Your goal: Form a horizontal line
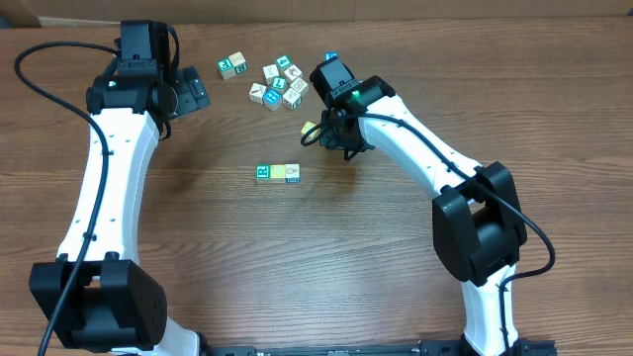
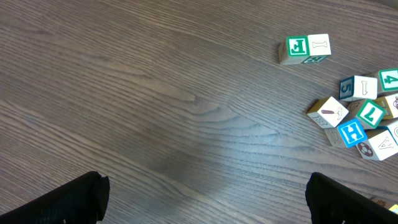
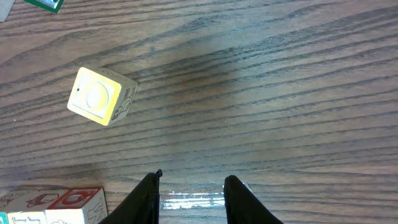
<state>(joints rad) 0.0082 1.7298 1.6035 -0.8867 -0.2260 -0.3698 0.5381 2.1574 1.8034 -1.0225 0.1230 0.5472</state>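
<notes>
- While three cubes already sit touching in a row (image 1: 278, 173) nearest the arm bases, the line looks one cube short. The row runs teal-lettered cube (image 1: 263, 173), middle yellow cube (image 1: 278, 172), blue-marked cube (image 1: 293, 172). I judge the task mostly done, with the fourth placement in hand.
- Just beyond the row, the loose pale yellow cube (image 3: 99, 96) lies on the desk (image 3: 280, 93), apart from the row. In the wrist view it sits turned askew.
- The right tool (image 3: 193, 178) hovers beside that cube. Its jaws are only a little apart, with bare desk between them, and it grips nothing.
- The next move, as I read it:
  - spread the jaws wider and shift over the loose cube;
  - square up to its faces and close;
  - carry it to the end by the blue-marked cube, the nearer end;
  - set it down flush without nudging the three.
- The likely risk is that an askew cube twists in the pinch, or that the row gets bumped at set-down.
- Farther back, a heap of lettered cubes (image 1: 280, 84) and a pair of cubes (image 1: 232, 66) lie away from that path. Nothing stands between the loose cube and the row.
- The left tool (image 2: 205, 180) waits far off to the side over bare desk, jaws spread wide and empty.
</notes>
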